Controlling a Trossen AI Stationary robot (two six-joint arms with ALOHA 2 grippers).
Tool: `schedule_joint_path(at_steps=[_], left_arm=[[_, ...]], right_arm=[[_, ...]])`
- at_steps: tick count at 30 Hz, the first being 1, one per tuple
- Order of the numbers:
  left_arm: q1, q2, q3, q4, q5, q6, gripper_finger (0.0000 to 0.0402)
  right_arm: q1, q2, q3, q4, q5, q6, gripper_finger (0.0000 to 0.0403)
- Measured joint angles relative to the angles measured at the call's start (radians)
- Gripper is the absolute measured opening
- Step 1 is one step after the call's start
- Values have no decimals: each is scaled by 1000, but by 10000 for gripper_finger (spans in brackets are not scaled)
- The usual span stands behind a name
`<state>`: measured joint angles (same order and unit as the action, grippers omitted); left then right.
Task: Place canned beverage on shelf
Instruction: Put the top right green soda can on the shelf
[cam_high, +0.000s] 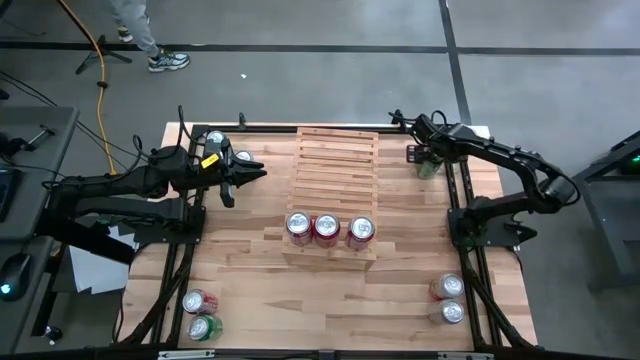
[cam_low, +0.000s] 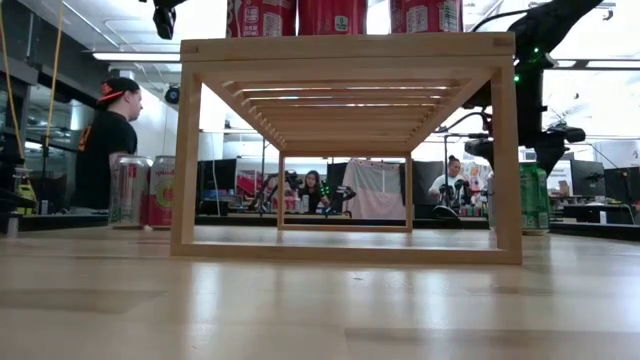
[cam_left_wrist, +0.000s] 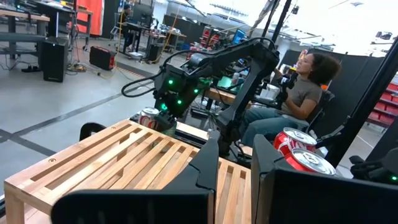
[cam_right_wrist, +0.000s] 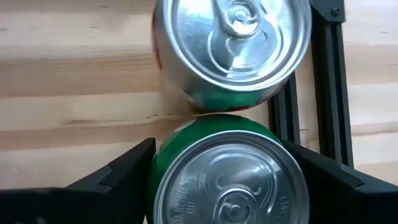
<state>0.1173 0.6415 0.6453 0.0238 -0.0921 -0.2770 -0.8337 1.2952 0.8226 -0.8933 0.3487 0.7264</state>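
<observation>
The pale-wood slatted shelf (cam_high: 335, 185) stands mid-table with three red cans (cam_high: 327, 228) upright on its near tier. A green can (cam_right_wrist: 227, 171) stands upright on the table at the far right, touching a second can (cam_right_wrist: 233, 43). My right gripper (cam_right_wrist: 224, 168) is at the green can, pointing down with one finger on each side of it; it also shows in the high view (cam_high: 425, 160). My left gripper (cam_high: 250, 172) is shut and empty, in the air left of the shelf's far part. My right gripper's fingers (cam_right_wrist: 127, 168) stand close against the green can's side wall (cam_right_wrist: 163, 155), coming from above and pointing down. I cannot tell whether they touch it. The can stands upright on the table.
Two cans (cam_high: 228, 148) stand at the far left beside my left gripper, two (cam_high: 200, 313) at the near left, and two (cam_high: 447, 298) at the near right. Black frame rails (cam_high: 460, 200) run along both table sides. People (cam_low: 110, 150) are in the room beyond the table.
</observation>
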Motion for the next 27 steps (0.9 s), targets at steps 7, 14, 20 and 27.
schedule_joint_path(at_steps=[7,14,20,27], left_arm=[[0,0,0,0,0,0,3],[0,0,0,0,0,-1,3],[0,0,0,0,-21,-1,3],[0,0,0,-3,-23,-1,3]], right_arm=[[54,-122,122,-123,-131,-271,289],[236,-282,485,-288,-384,-588,289],[471,-228,799,-364,-403,-553,289],[742,-5,981,-373,-337,-596,289]])
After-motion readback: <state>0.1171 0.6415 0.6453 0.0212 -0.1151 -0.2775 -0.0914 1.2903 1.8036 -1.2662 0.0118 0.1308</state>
